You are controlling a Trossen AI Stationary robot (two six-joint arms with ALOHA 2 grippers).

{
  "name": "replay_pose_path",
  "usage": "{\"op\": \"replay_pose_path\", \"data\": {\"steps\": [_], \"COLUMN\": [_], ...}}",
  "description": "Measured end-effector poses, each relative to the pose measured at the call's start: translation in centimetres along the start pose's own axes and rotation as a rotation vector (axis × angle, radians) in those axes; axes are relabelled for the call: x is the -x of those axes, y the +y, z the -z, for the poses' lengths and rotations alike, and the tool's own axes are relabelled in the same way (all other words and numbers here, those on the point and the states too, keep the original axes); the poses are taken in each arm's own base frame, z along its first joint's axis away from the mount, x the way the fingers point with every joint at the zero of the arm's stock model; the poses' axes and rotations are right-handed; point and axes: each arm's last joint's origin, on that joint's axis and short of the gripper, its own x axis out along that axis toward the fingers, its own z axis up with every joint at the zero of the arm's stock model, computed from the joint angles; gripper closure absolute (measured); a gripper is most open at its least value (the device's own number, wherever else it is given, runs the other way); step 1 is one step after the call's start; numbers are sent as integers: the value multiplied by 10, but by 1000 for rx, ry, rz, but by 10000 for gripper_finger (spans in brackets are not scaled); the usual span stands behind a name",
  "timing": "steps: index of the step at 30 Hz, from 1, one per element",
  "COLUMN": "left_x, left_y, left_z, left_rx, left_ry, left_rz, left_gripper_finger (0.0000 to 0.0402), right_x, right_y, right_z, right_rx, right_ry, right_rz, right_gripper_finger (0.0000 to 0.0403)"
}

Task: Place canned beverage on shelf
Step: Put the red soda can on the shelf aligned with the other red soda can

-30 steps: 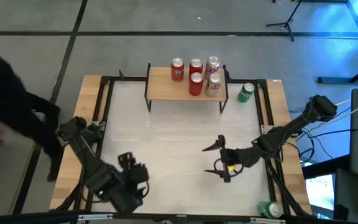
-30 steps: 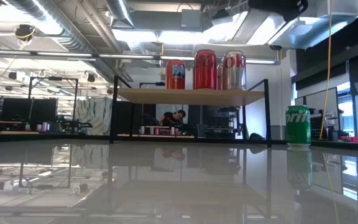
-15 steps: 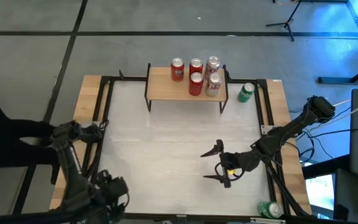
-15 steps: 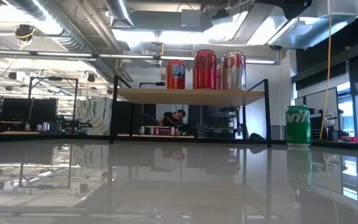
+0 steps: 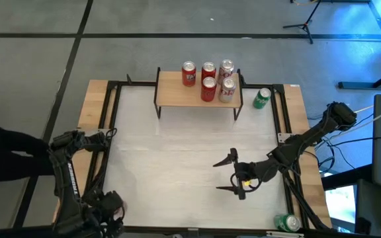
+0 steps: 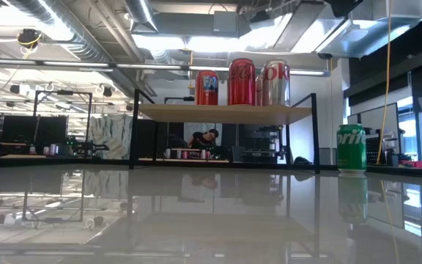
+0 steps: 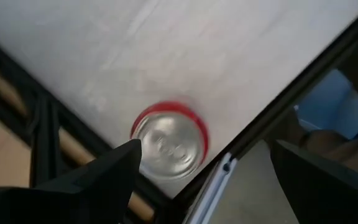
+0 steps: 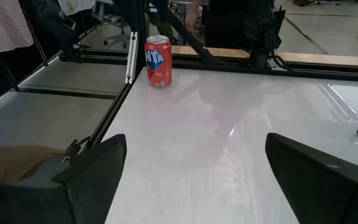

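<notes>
A red Fanta can (image 8: 158, 61) stands upright on the table near its near left corner; the left wrist view shows its silver top (image 7: 169, 140) from above. My left gripper (image 7: 207, 149) hangs open over it, pointing down, one finger to each side of the can and clear of it. My right gripper (image 5: 233, 175) is open and empty over the table's right middle, pointing toward the left. The shelf (image 5: 197, 92) stands at the far edge on black legs and carries several cans (image 6: 242, 81) on its wood top.
A green Sprite can (image 5: 262, 98) stands on the table right of the shelf. Another green can (image 5: 288, 223) stands inside the frame at the near right corner. A person's dark trousered legs show beside the table's left edge. Black frame rails (image 5: 108, 125) border the tabletop.
My left arm has swung toward the table's near left corner and come down a little, its wrist rolling on the way, so the gripper now hangs over the red can. The person's dark trousered legs at the left have shifted toward the near side.
</notes>
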Motion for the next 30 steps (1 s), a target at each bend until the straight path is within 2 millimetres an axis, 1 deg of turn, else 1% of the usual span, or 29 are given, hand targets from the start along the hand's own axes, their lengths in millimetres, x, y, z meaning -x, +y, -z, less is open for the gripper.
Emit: {"op": "replay_pose_path", "data": {"steps": [4, 7, 19, 26, 30], "left_x": [-10, -15, -18, -28, -31], "left_y": [3, 5, 5, 8, 8], "left_z": [4, 5, 4, 6, 7], "left_rx": [37, 37, 4, -3, -29], "left_ry": [59, 65, 20, 49, 48], "left_rz": [-69, -93, -87, -133, -131], "left_gripper_finger": [54, 54, 54, 54, 54], "right_x": [0, 0, 0, 0, 0], "right_y": [0, 0, 0, 0, 0], "right_z": [0, 0, 0, 0, 0], "right_rx": [3, 3, -5, -5, -6], "right_ry": [0, -1, -1, 0, -1], "right_rz": [2, 9, 9, 8, 8], "right_gripper_finger": [22, 22, 22, 22, 22]}}
